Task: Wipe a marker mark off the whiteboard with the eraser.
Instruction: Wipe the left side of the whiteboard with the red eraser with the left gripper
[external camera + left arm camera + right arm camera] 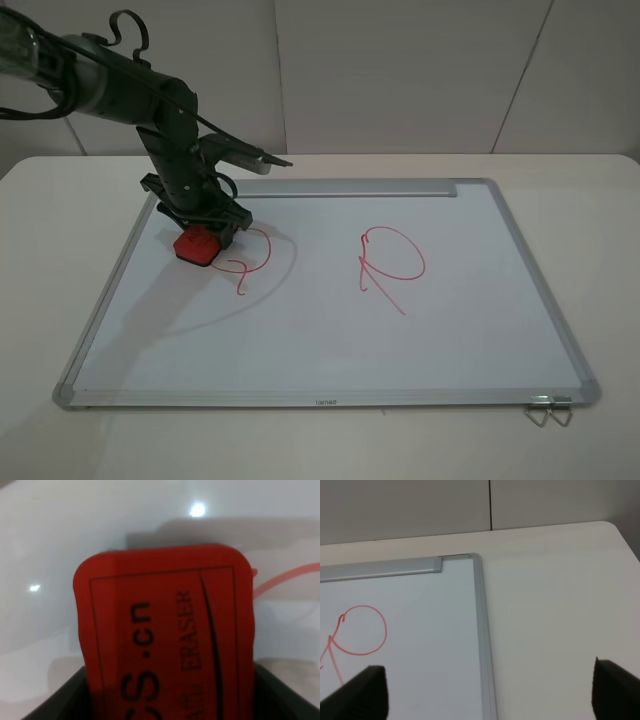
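The whiteboard (330, 330) lies flat on the table, silver-framed. My left gripper (205, 232) is shut on the red eraser (197, 246), which is pressed onto the board over the left side of the red marker mark (243, 272). Only the mark's right curve and short tail show beside the eraser. The left wrist view is filled by the eraser (165, 630) with black lettering, and a red stroke of the marker mark (285, 577) shows beside it. My right gripper (490, 690) stands open off to the right of the board, out of the exterior high view.
A second red drawing, a P-like loop (392, 258) with a long slanted stroke, sits mid-board and shows in the right wrist view as the P-like loop (362, 630). A silver bar strip (350, 188) runs along the far edge. Wire clips (548, 408) hang at the near right corner.
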{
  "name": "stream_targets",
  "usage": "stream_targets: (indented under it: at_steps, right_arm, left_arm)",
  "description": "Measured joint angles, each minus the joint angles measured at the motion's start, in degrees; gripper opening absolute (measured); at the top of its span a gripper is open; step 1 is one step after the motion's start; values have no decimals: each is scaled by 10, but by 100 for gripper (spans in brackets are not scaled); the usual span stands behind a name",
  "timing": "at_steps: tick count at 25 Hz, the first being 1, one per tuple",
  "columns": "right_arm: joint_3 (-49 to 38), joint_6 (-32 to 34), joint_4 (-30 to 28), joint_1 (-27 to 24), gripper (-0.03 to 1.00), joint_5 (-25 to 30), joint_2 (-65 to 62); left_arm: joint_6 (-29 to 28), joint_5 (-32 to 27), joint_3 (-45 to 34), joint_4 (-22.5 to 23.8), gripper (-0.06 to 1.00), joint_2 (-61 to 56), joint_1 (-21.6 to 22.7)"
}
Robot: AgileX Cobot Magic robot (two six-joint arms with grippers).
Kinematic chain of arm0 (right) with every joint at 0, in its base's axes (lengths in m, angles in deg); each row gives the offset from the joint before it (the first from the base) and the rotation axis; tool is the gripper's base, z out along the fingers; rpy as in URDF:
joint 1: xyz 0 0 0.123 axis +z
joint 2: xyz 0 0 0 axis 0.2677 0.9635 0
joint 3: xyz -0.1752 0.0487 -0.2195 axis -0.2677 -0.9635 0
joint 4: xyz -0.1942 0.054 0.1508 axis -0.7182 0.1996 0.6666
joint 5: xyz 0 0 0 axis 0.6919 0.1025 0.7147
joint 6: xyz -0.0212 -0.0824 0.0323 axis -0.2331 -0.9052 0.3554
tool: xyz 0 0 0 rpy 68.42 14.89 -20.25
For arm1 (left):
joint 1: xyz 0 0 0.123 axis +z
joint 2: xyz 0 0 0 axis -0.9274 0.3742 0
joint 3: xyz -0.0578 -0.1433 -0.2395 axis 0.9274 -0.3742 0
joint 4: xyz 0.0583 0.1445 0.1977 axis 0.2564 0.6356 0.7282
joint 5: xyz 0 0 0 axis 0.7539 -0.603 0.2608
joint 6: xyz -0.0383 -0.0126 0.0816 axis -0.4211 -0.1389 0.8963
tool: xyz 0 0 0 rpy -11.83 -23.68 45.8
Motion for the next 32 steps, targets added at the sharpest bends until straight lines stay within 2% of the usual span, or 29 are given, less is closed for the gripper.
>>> stream_targets:
  at_steps: [5, 11, 18, 26, 32]
  right_arm:
    - [0, 0, 0, 0, 72, 0, 0]
    - [0, 0, 0, 0, 72, 0, 0]
    - [0, 0, 0, 0, 72, 0, 0]
    - [0, 0, 0, 0, 72, 0, 0]
    - [0, 0, 0, 0, 72, 0, 0]
  left_arm:
    - [10, 5, 5, -17, 58, 8, -11]
    - [51, 19, 7, -67, 58, 13, -53]
    - [55, 19, 9, -68, 58, 17, -91]
    - [56, 0, 11, -70, 58, 17, -96]
    - [48, 2, -24, -70, 58, 6, -96]
